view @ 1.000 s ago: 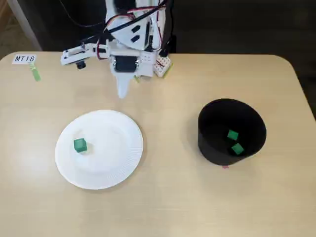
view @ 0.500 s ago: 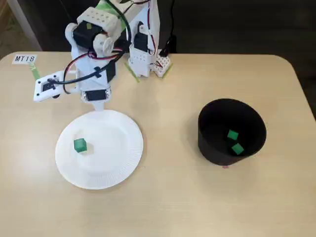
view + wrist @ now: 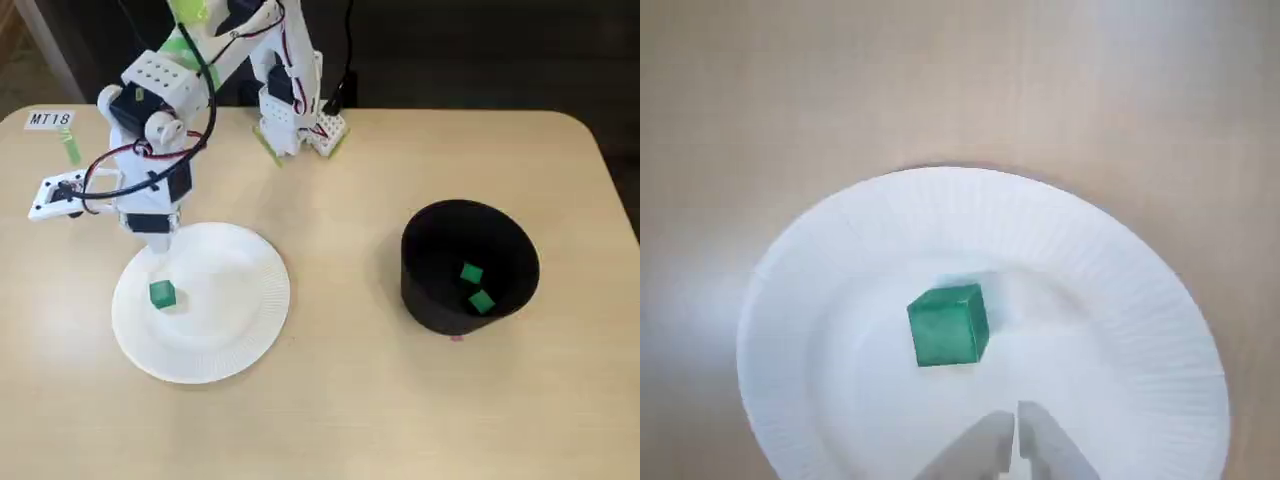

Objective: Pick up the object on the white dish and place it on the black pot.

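Note:
A small green cube lies on a white paper plate at the left of the table in the fixed view. In the wrist view the cube sits near the plate's middle. My gripper hangs over the plate's far left edge, just behind the cube and apart from it. In the wrist view the fingertips come in from the bottom edge, pressed together and empty. A black pot stands at the right and holds two green cubes.
The arm's base stands at the table's back edge. A label reading MT18 lies at the back left corner. The table's light wood top spans between plate and pot.

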You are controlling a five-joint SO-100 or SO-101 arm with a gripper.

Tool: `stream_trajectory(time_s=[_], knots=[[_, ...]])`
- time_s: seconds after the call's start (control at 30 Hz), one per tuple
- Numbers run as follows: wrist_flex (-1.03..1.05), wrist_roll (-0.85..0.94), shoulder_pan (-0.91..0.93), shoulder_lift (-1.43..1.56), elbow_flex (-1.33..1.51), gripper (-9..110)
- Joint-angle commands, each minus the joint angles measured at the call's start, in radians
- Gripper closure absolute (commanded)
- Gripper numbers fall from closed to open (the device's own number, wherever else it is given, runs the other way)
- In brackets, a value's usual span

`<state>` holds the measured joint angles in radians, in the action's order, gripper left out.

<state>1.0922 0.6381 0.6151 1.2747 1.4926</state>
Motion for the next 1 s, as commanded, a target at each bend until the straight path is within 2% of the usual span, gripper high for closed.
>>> stream_trajectory(time_s=[0.0,0.3,0.7,0.97], knots=[[-0.012,0.005,0.008,-0.006,-0.066,97],[0.011,0.057,-0.005,-0.075,-0.118,83],[0.176,0.080,-0.015,-0.279,-0.388,79],[0.170,0.075,0.000,-0.331,-0.400,79]])
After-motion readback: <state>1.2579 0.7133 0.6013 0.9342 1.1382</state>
